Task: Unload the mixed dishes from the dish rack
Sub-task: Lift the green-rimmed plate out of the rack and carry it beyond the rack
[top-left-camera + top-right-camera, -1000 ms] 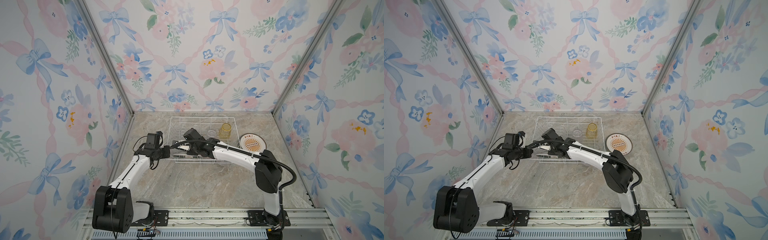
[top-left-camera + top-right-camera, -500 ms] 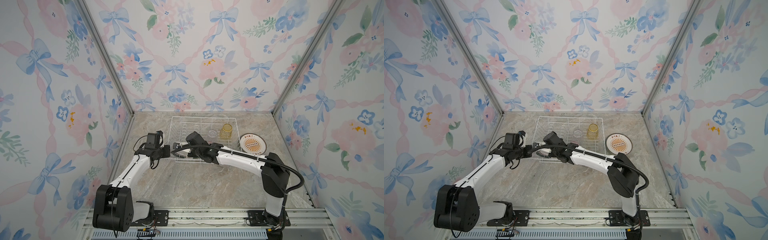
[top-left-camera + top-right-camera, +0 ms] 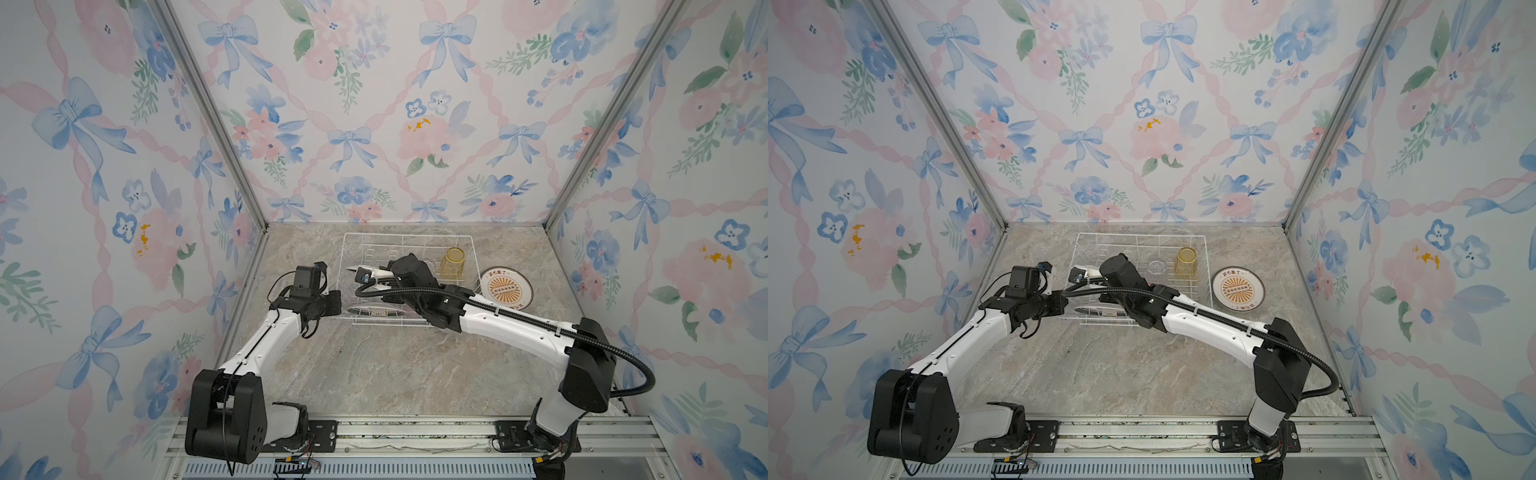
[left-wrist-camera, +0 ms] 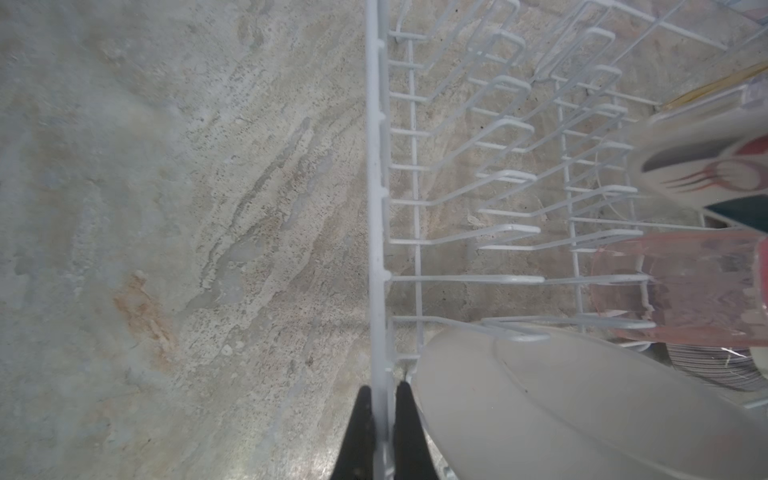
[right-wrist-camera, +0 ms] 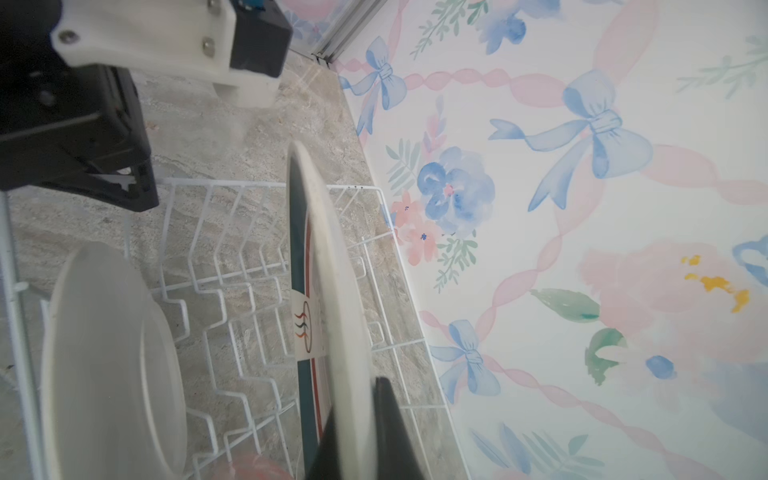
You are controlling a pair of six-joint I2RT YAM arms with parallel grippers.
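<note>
Robot arms work at a marble-patterned desk inside a booth papered with bows and flowers. A white wire dish rack sits towards the back of the desk.

The left hand is pinched shut on the rack's left rim wire near the front corner, apparently to steady it. The right hand reaches across into the rack's left part. It is clamped on the rim of a banded plate, white with a dark green and red edge, held on edge over the prongs. Whether the plate is fully free of them I cannot tell.

In the rack, a plain-backed plate leans near the left hand, with a pink tumbler and a striped bowl close by. A clear tumbler and a yellow tumbler stand in the far right part. A patterned plate lies flat on the desk just right of the rack.

The banded plate looks rigid, glazed and breakable, and fairly heavy for a pinch at one spot on its rim. It will probably want to swing or slip, so a deep bite on the rim and a slow carry suit it. The tumblers look light and slick, and their walls seem the best place to take hold.
</note>
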